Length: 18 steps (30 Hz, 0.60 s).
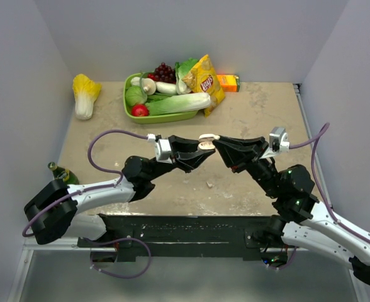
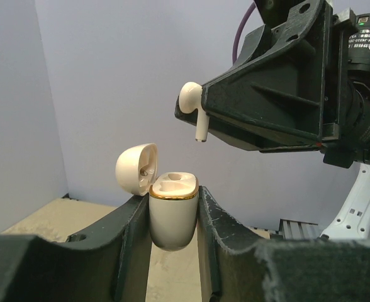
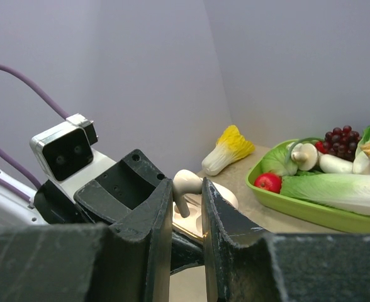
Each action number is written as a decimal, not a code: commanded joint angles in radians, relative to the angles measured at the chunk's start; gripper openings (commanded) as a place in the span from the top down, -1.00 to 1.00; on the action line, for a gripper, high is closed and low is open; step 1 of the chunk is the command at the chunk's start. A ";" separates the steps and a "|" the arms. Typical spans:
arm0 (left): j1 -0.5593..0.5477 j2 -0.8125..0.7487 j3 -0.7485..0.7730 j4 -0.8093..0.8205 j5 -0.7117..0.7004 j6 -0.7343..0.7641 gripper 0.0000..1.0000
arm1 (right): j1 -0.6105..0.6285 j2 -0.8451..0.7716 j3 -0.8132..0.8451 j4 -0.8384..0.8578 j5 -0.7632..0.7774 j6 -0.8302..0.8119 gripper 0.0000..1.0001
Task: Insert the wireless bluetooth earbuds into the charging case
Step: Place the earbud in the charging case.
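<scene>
Left claw (image 1: 199,151) is clamped on the case (image 2: 171,221), held up off the table with the lid open so the slots face up. Right claw (image 1: 217,143) pinches an earbud (image 2: 192,99) just above it, stem down, not yet lined up to drop in

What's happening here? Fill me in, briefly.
The left gripper holds the charging case upright in the air, its jaws clamped on the case's sides and the lid flipped open. The right gripper pinches one earbud, stem pointing down, just above the case's open top but off to one side. The earbud is not yet in a socket. Farther back on the table sits a green tray of vegetables.
</scene>
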 commanded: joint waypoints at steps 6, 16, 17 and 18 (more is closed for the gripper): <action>0.004 -0.033 0.057 0.623 0.018 -0.032 1.00 | 0.000 0.009 0.007 0.046 -0.016 -0.015 1.00; 0.002 -0.049 0.054 0.623 0.021 -0.041 1.00 | 0.000 0.020 -0.008 0.056 0.035 -0.021 1.00; 0.002 -0.053 0.051 0.623 0.019 -0.040 1.00 | 0.000 0.023 -0.008 0.056 0.041 -0.021 1.00; 0.002 -0.053 0.049 0.623 0.018 -0.040 1.00 | 0.000 0.025 -0.010 0.059 0.045 -0.023 1.00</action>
